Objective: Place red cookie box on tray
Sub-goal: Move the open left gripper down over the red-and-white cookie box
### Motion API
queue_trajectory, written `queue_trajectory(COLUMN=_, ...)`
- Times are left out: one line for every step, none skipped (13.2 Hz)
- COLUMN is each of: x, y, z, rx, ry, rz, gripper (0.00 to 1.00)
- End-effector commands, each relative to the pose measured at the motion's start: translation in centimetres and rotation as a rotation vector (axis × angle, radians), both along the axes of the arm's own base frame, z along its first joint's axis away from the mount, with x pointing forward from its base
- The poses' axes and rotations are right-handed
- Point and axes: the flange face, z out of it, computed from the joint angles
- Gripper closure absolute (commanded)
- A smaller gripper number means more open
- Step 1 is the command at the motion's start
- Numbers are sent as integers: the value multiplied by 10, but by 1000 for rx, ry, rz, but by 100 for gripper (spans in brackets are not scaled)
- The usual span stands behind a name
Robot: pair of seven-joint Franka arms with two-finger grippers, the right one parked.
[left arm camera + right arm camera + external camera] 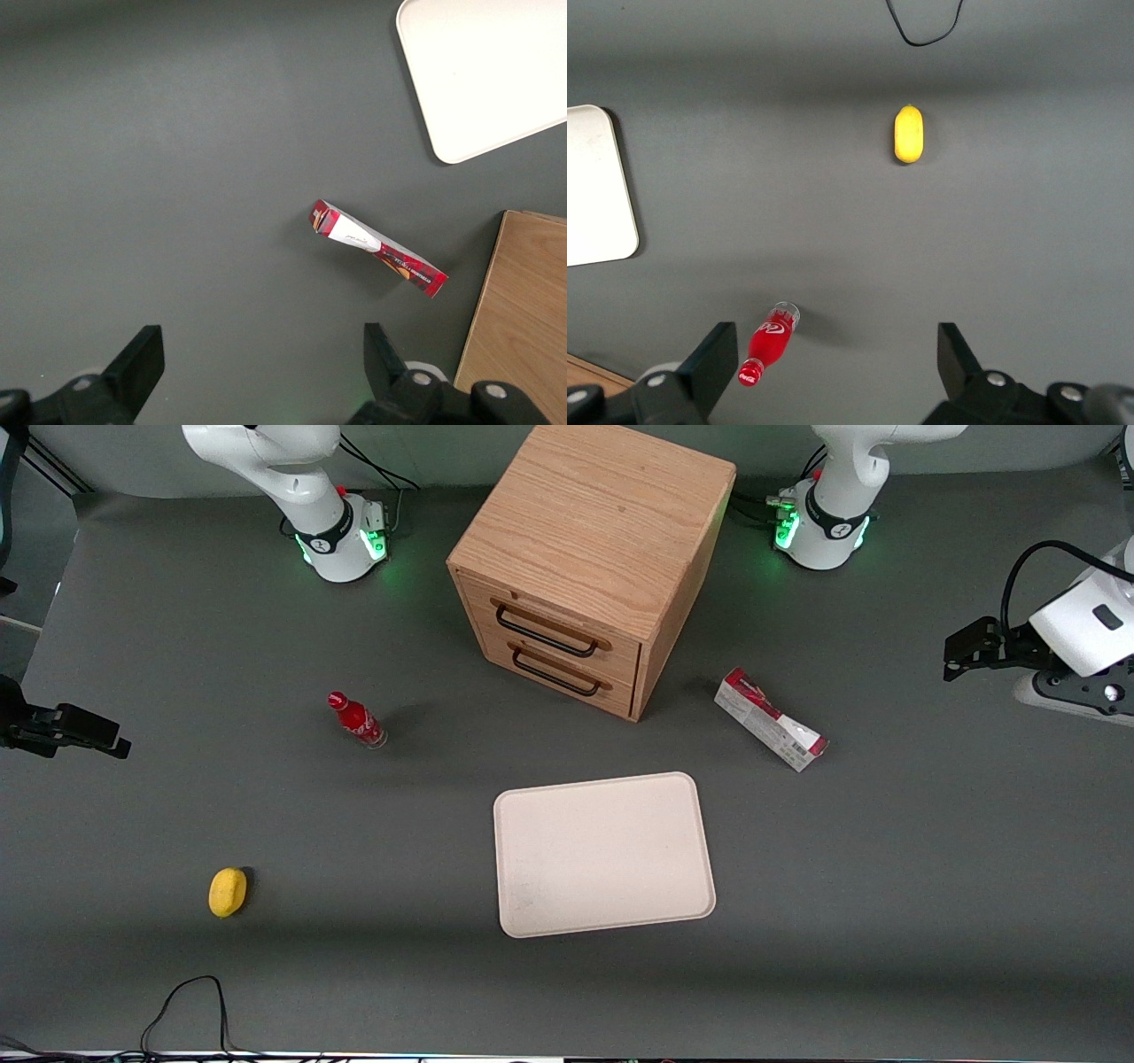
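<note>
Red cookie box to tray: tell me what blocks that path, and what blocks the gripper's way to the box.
Nothing visible does. The red cookie box lies on bare table, apart from the tray. The wooden cabinet stands beside the box, off that path. The gripper, open, hangs above the box with only air between.

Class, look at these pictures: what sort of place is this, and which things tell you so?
Probably a robot lab: bench-mounted arms, the open pincer above the cookie box, and staged props: tray, cabinet.

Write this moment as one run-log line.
gripper: open, above table, holding nothing | red cookie box: lying on table beside cabinet | tray: bare | stage: pre-grasp
</note>
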Motion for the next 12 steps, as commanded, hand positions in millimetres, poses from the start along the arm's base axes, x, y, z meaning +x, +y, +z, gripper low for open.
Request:
queue_trajectory(x=-4, y=-2, z=10, rx=-11, ry=-13, rz=-11, gripper=0)
queue_trajectory(x=-2, y=-4, z=7, rx=0, ry=-13, rz=-11, gripper=0)
queue_trajectory(x=-1, y=-10, z=2, rx=9, ry=-4, rz=-8, gripper=0)
queue_trajectory(x=2, y=-10, z=-4, rx=6, ry=-5, rz=30, gripper=0)
queue_trajectory(x=4, y=-11, z=-14, rx=4, ry=-7, rz=38, gripper=0)
queue_trajectory(x=1, y=-12, z=-28, rx=-2, ry=14, rz=58, gripper=0)
queue_trajectory(x=-1, y=-20, z=-40, rx=1, ry=30, rz=127, gripper=0)
queue_trajectory(x=-5, y=-25, z=-56, rx=0, ry=60, rz=263, gripper=0)
queue_trajectory(x=-9, y=-29, z=-72, rx=13, ry=90, rz=396, gripper=0)
queue_trajectory(x=-15, y=-40, z=-88, rx=31, ry=103, rz=495, gripper=0)
queue_trajectory(x=-23, y=-48, z=-108, rx=51, ry=109, rz=615, gripper=0)
queue_trajectory(x=-33, y=-65, z=-128, rx=68, ry=97, rz=752, gripper=0)
